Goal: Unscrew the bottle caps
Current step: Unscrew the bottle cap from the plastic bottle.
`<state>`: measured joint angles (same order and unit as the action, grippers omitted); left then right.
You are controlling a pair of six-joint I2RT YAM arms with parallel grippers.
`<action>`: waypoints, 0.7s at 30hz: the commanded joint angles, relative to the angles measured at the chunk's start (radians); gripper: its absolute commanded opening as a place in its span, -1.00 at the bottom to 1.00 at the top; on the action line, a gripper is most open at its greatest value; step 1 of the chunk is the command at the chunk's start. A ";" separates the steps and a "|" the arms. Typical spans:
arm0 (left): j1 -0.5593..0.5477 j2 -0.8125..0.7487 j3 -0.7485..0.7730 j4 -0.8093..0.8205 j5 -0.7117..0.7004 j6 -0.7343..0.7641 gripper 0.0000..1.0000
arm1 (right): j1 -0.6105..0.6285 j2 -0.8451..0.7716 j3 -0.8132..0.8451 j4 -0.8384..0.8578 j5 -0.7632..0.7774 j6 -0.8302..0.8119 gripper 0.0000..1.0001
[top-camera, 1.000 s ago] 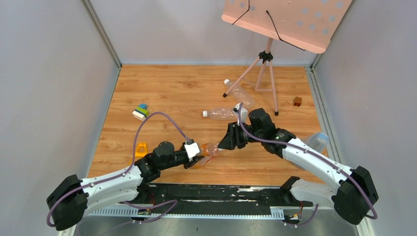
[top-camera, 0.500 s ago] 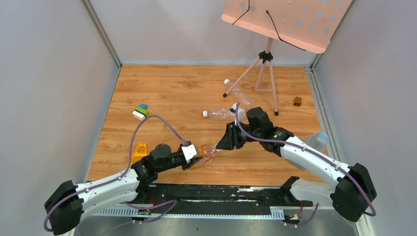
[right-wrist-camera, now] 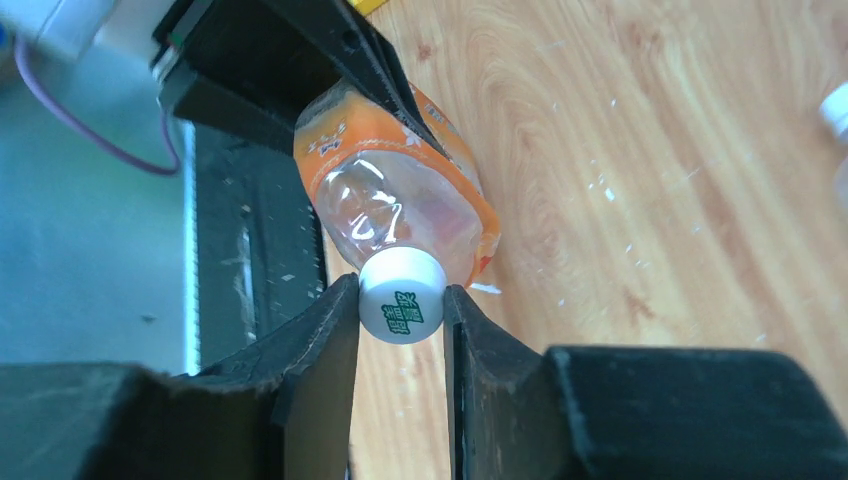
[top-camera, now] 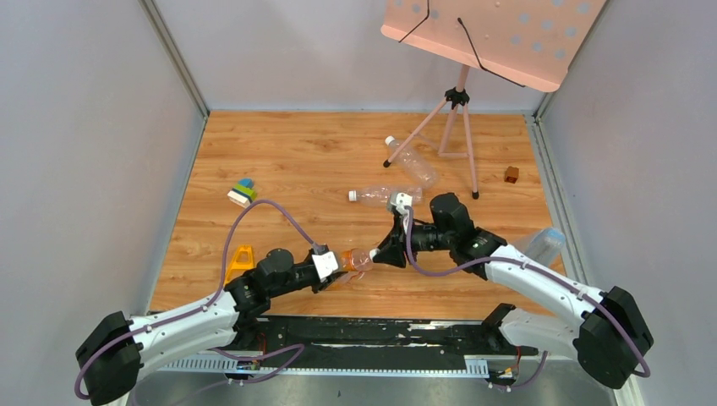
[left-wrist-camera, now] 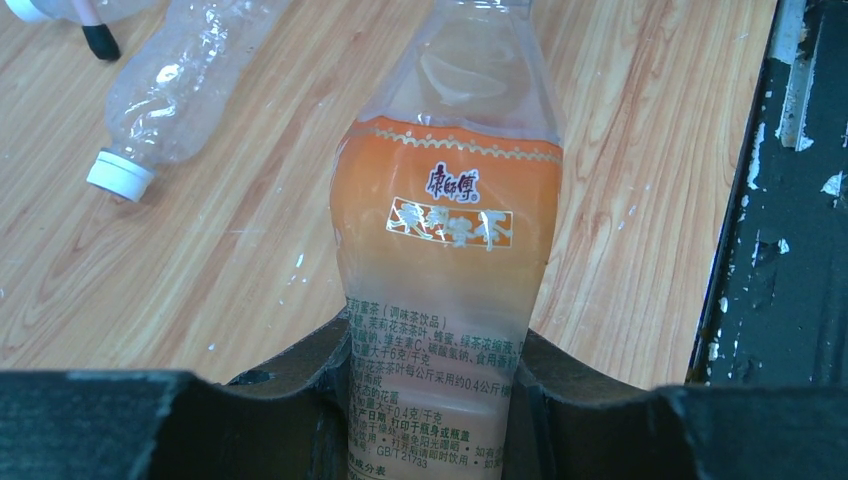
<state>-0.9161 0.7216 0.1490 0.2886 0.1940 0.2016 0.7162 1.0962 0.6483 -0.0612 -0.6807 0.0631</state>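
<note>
My right gripper (right-wrist-camera: 400,310) pinches the cap (right-wrist-camera: 402,290); my left gripper (left-wrist-camera: 435,375) clamps its bottle (left-wrist-camera: 450,220). The soft bottle could twist along with the cap instead of letting it unscrew.

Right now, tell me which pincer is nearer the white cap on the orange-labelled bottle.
Right. The right pincer is shut on the white cap itself; the left pincer clamps the orange-labelled bottle by its lower body, away from the cap.
</note>
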 commanded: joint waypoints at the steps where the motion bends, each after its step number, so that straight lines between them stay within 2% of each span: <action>1: 0.000 0.001 0.013 0.074 0.018 -0.009 -1.00 | 0.045 -0.045 -0.052 0.095 -0.031 -0.445 -1.00; 4: -0.001 0.010 0.015 0.073 0.025 -0.006 -1.00 | 0.056 -0.051 -0.076 0.103 0.022 -0.585 -1.00; 7: -0.001 0.019 0.019 0.073 0.023 -0.005 -1.00 | 0.057 -0.075 -0.092 0.121 0.025 -0.611 -1.00; 9: -0.001 0.022 0.018 0.072 0.023 -0.004 -1.00 | 0.057 -0.133 -0.131 0.247 0.026 -0.441 -1.00; 10: -0.001 0.021 0.019 0.071 0.023 -0.004 -1.00 | 0.057 -0.165 -0.158 0.306 0.007 -0.350 -0.87; 11: -0.001 0.021 0.019 0.071 0.024 -0.005 -1.00 | 0.057 -0.197 -0.188 0.350 -0.013 -0.231 -0.35; 12: -0.001 0.020 0.019 0.070 0.024 -0.004 -1.00 | 0.057 -0.223 -0.204 0.389 -0.019 -0.122 -0.06; 14: 0.000 0.018 0.019 0.070 0.025 -0.004 -1.00 | 0.057 -0.269 -0.209 0.395 0.014 0.073 0.07; 17: -0.001 0.018 0.018 0.070 0.029 -0.002 -1.00 | 0.057 -0.272 -0.149 0.226 0.210 0.316 0.22; 19: -0.001 0.019 0.018 0.072 0.030 -0.003 -1.00 | 0.057 -0.234 -0.072 0.059 0.369 0.466 0.23; 21: 0.000 0.024 0.019 0.073 0.033 -0.004 -1.00 | 0.057 -0.171 -0.005 -0.073 0.391 0.524 0.20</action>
<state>-0.9203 0.7418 0.1490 0.3122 0.2226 0.2115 0.7704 0.8482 0.5117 0.0910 -0.4919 0.2623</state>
